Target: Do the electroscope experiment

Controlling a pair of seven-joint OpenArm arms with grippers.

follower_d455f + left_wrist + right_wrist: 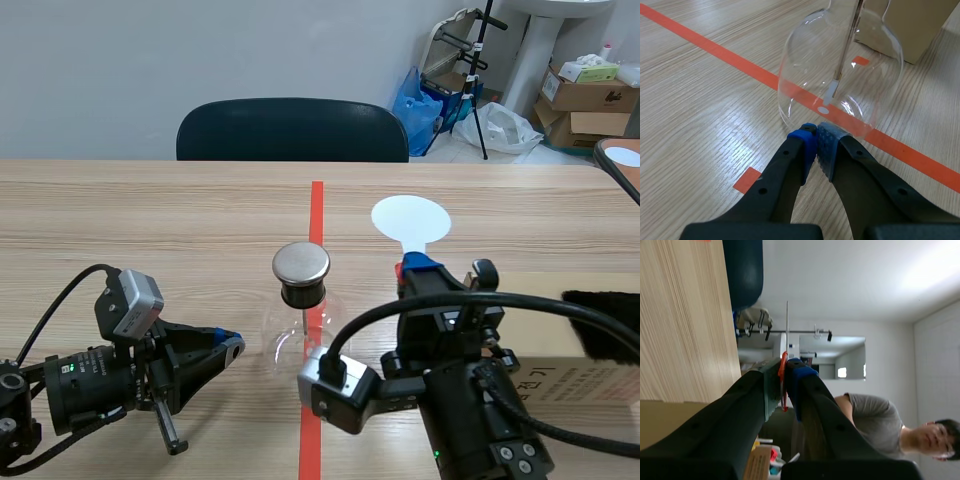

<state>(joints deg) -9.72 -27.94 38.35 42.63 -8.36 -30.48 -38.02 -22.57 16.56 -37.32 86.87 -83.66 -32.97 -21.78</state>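
Note:
The electroscope (300,305) is a clear glass flask (840,70) with a black stopper and a round metal cap (301,263), standing on the red tape line at mid-table. A thin rod with foil hangs inside it (832,92). My left gripper (816,131) lies low on the table, shut on nothing, its tips just short of the flask's base; it also shows in the scene view (232,345). My right gripper (418,268) is raised and turned on its side, shut on the orange-red handle (783,375) of a flat white round paddle (410,218), to the right of the flask.
A cardboard box (575,370) stands at the right with a black fur cloth (602,325) on it. A dark chair (292,130) sits behind the table's far edge. A person in a grey shirt (875,420) appears in the right wrist view.

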